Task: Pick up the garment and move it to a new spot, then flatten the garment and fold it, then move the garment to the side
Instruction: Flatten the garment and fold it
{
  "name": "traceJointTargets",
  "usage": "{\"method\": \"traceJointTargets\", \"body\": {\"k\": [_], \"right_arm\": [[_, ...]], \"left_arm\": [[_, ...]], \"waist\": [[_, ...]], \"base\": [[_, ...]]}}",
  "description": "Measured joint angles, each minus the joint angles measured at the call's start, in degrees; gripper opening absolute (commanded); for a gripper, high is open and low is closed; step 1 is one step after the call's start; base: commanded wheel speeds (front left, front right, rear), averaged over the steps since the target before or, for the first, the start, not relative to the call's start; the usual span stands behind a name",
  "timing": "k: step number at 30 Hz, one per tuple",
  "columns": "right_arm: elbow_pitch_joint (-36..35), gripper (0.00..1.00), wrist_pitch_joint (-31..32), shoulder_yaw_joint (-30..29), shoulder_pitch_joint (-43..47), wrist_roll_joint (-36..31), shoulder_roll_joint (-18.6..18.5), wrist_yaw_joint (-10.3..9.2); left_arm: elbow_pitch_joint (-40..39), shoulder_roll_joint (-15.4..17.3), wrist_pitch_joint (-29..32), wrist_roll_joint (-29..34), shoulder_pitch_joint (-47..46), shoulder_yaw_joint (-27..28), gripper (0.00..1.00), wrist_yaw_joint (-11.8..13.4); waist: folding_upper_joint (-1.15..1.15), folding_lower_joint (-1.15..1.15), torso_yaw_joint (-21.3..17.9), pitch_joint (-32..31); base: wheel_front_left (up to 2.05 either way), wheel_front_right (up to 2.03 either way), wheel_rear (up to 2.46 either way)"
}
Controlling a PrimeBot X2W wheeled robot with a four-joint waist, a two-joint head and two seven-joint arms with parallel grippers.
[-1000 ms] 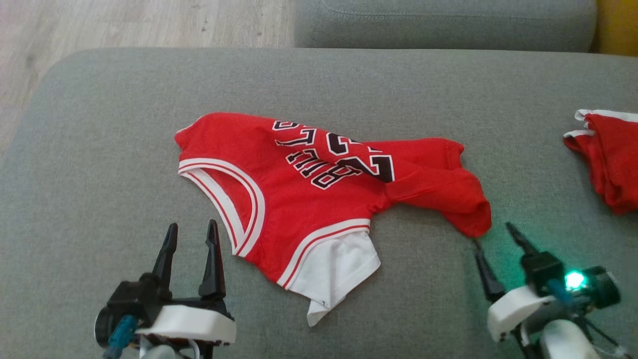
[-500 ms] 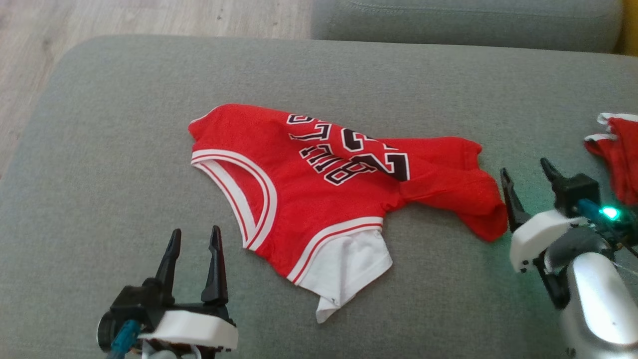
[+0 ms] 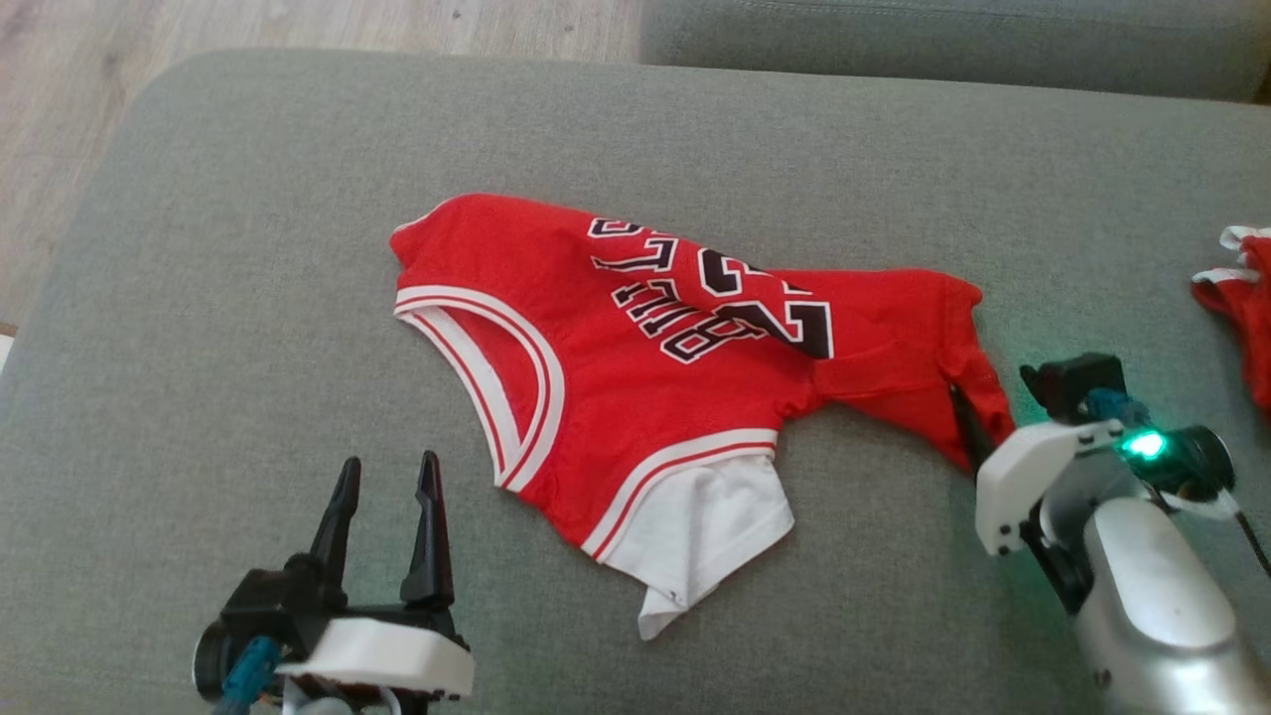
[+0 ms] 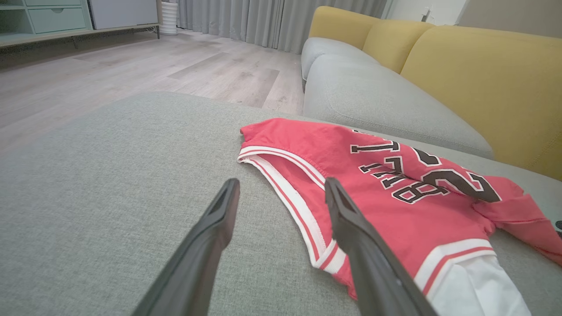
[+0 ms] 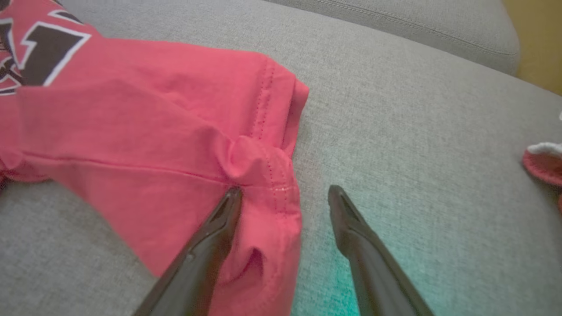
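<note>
A red basketball jersey with white trim lies rumpled near the middle of a grey cushion. The right jaws stand open astride its right-hand hem, one finger on the cloth, the other over bare cushion. The left jaws, also open and empty, hover near its neckline. Another red garment lies well apart at the right.

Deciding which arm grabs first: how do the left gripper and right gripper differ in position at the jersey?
The left gripper sits over bare cushion, short of the jersey and its striped neckline; the right gripper straddles the jersey's stitched hem corner, one finger over red cloth. The left gripper points straight up the head view; the right gripper leans left. Both are open, holding nothing.
</note>
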Motion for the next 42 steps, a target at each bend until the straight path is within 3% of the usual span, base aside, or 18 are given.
{"method": "traceJointTargets", "body": {"k": [2, 3, 4, 8, 9, 10, 19, 29, 42], "right_arm": [[1.41, 1.00, -0.05, 0.30, -1.34, 0.56, 0.20, 0.00], [2.23, 0.83, -0.08, 0.46, -1.99, 0.65, 0.25, 0.00], [2.91, 0.48, -0.26, 0.68, -2.54, 0.88, 0.25, 0.00], [5.42, 0.13, -0.64, 2.33, -4.31, 1.67, 0.37, 0.00], [5.87, 0.13, -1.00, 2.56, -4.62, 2.13, 0.40, 0.00], [6.32, 0.00, -1.24, 2.78, -4.86, 2.46, 0.38, 0.00], [6.25, 0.00, -6.42, 2.33, -6.31, 2.94, 0.25, 0.00], [-5.06, 0.00, -12.30, -3.67, -8.73, -3.65, -0.96, 0.00], [-18.91, 0.00, -16.34, -9.94, 13.20, -8.92, 0.67, 0.00]], "left_arm": [[0.00, 0.00, -0.01, 0.00, -0.09, 0.00, 1.00, 0.00], [0.01, 0.00, -0.01, 0.00, -0.16, -0.01, 1.00, 0.00], [0.01, 0.00, -0.01, 0.00, -0.25, -0.01, 1.00, -0.01], [0.04, 0.00, -0.01, 0.00, -0.40, -0.09, 1.00, -0.05], [0.04, 0.00, -0.01, 0.00, -0.41, -0.12, 1.00, -0.05], [0.07, 0.00, -0.01, 0.00, -0.42, -0.13, 1.00, -0.04], [0.11, 0.03, -0.01, 0.00, -0.45, -0.11, 1.00, 0.04], [-0.03, 0.12, 0.00, 0.00, -0.41, -0.21, 1.00, 0.38], [-0.11, 0.21, -0.01, -0.14, -0.12, -0.23, 1.00, 0.59]], "waist": [[0.00, 0.00, -0.07, 0.18], [0.00, 0.00, -0.08, 0.23], [0.00, 0.00, -0.08, 0.26], [0.00, 0.00, 0.03, 0.34], [0.00, 0.00, 0.04, 0.36], [0.00, 0.00, 0.03, 0.38], [0.00, 0.00, -0.87, -0.15], [0.00, 0.00, -2.25, -1.48], [0.00, 0.00, -3.59, -1.63]], "base": [[0.00, 0.00, 0.00], [0.00, 0.00, 0.00], [0.00, 0.00, 0.00], [0.00, 0.00, 0.00], [0.00, 0.00, 0.00], [0.00, 0.00, 0.00], [0.00, 0.00, 0.00], [0.00, 0.00, 0.00], [0.00, 0.00, 0.00]]}}
